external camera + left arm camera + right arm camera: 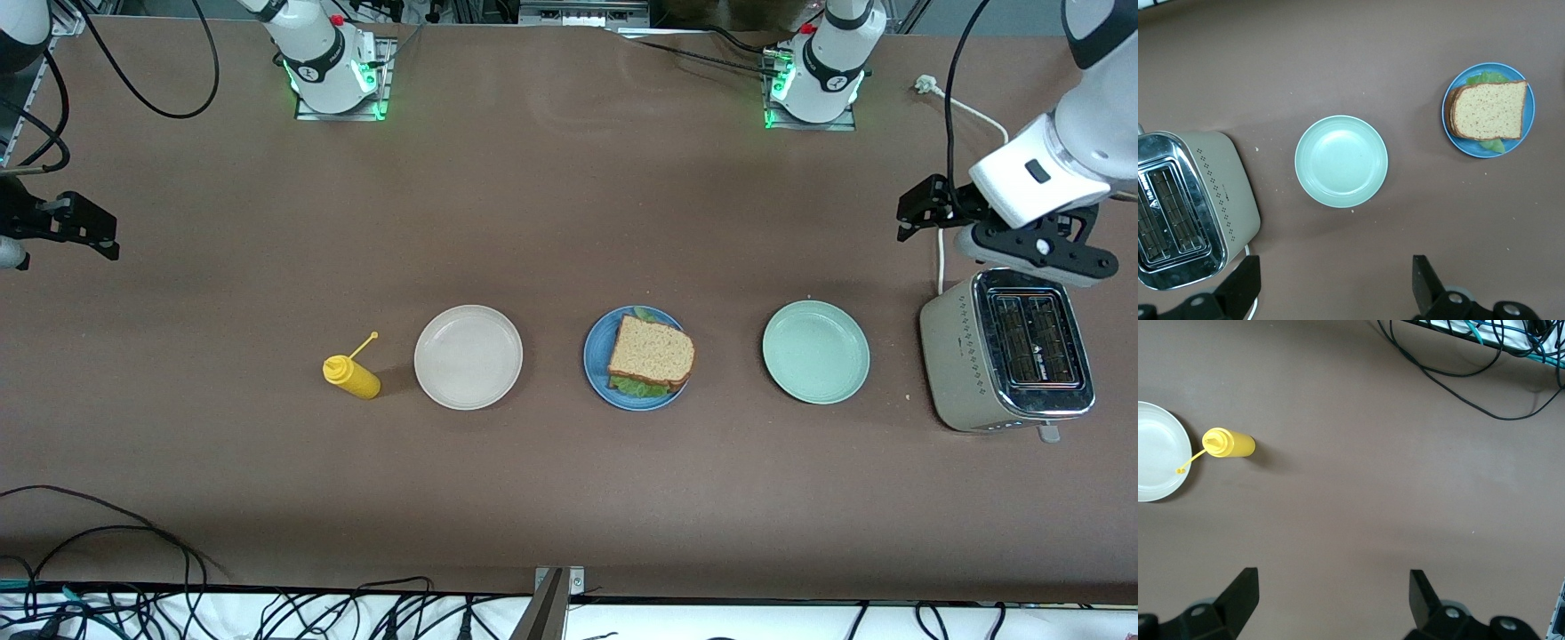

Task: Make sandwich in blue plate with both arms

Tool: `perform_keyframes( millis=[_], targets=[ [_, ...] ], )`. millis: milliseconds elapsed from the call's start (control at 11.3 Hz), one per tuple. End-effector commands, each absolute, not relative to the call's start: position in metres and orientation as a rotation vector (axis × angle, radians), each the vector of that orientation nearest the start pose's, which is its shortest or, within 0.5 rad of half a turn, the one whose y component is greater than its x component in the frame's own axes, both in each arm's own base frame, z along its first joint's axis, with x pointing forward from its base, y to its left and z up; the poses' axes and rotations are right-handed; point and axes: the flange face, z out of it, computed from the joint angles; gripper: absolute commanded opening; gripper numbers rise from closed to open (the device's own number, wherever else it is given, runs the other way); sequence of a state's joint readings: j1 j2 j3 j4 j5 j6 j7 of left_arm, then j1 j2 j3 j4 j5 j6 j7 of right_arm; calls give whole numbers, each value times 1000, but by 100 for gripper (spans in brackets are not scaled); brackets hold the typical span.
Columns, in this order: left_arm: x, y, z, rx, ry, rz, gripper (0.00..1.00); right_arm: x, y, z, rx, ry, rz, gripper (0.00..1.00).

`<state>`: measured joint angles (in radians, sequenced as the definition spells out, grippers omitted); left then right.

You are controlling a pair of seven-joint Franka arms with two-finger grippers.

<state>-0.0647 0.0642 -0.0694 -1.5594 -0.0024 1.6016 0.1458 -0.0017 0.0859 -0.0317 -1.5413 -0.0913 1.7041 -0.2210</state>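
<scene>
The sandwich [652, 353] lies on the blue plate [594, 356] in the middle of the table: a brown bread slice on top, green lettuce [636, 386] sticking out under it, and the edge of a lower slice. It also shows in the left wrist view [1489, 110] on the blue plate [1471, 148]. My left gripper [917, 210] hangs open and empty over the table by the toaster, at the left arm's end; it also shows in its wrist view [1336, 280]. My right gripper [84, 229] hangs open and empty over the right arm's end of the table [1331, 587].
A pale green plate [815, 352] stands beside the blue plate toward the left arm's end, then a beige toaster [1009, 351]. A beige plate [468, 357] and a yellow squeeze bottle [351, 375] stand toward the right arm's end. Cables run along the table's front edge.
</scene>
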Motion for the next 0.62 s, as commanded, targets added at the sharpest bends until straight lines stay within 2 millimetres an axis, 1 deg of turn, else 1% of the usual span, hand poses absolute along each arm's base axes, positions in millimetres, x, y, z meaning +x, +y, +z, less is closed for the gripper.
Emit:
perform_keyframes(
  millis=[0, 355, 533],
  targets=[
    [547, -53, 588, -3090, 397, -23, 100, 594, -29, 607, -3239, -298, -113, 100],
    [546, -51, 588, -3089, 381, -18, 100, 594, -29, 607, -3239, -299, -116, 100],
    [548, -48, 589, -3092, 361, 37, 100, 594, -29, 607, -3239, -299, -116, 100]
  ],
)
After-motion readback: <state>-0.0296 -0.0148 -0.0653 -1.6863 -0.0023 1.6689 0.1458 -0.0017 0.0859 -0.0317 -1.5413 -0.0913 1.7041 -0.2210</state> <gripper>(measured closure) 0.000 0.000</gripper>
